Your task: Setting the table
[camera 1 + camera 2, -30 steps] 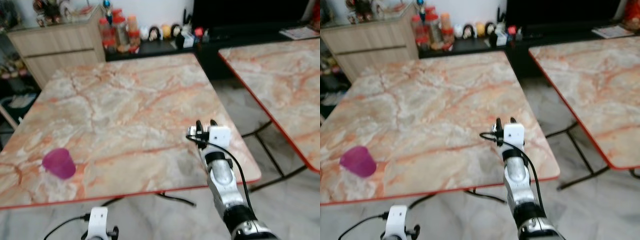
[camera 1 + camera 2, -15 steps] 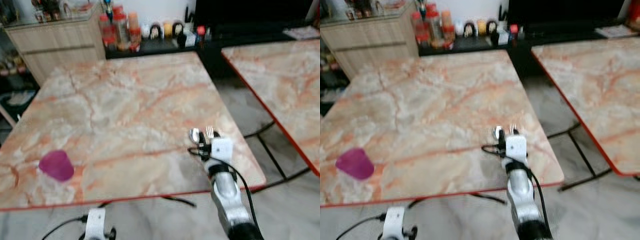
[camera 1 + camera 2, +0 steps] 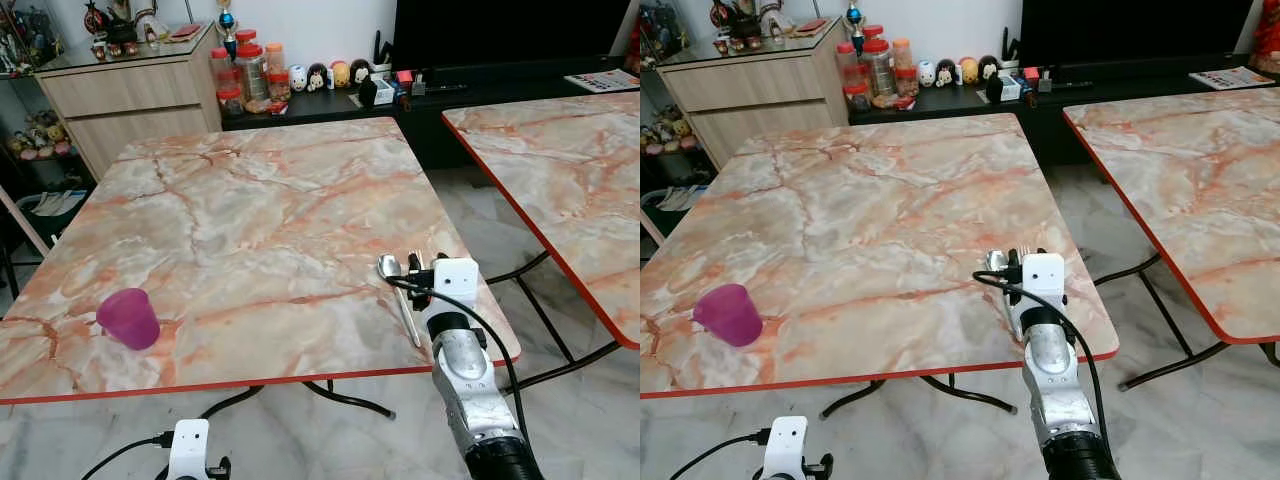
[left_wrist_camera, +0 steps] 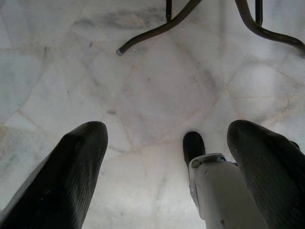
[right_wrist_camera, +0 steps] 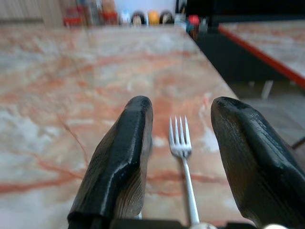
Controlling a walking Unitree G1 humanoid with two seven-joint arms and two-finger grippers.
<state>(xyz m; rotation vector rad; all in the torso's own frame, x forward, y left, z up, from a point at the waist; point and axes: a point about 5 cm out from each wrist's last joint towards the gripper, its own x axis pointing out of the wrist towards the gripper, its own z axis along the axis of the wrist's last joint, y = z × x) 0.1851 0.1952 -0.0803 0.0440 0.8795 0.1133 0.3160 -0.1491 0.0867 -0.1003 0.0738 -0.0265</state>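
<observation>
We stand before a marble-patterned table (image 3: 250,220) with a red edge; a second table (image 3: 560,170) of the same pattern is on our right, apart from the first. Behind them we see a wooden cabinet (image 3: 130,95) and a low dark shelf (image 3: 330,100) with jars and small figurines. The floor (image 4: 157,90) is pale marble tile.

Our right arm (image 3: 470,380) reaches over the near right corner of the first table. The right gripper (image 5: 183,143) is low over the tabletop with its jaws wide apart and gripping nothing. Between its two black fingers (image 5: 124,152) a fork (image 5: 182,148) lies flat on the table, tines pointing away from us. Just beside the fork, toward our left, lies a spoon (image 3: 398,290), also flat.

A purple cup (image 3: 129,318) stands near the front left edge of the table, well apart from the cutlery.

The left gripper (image 4: 167,176) hangs low over the floor, its jaws also wide and empty.
</observation>
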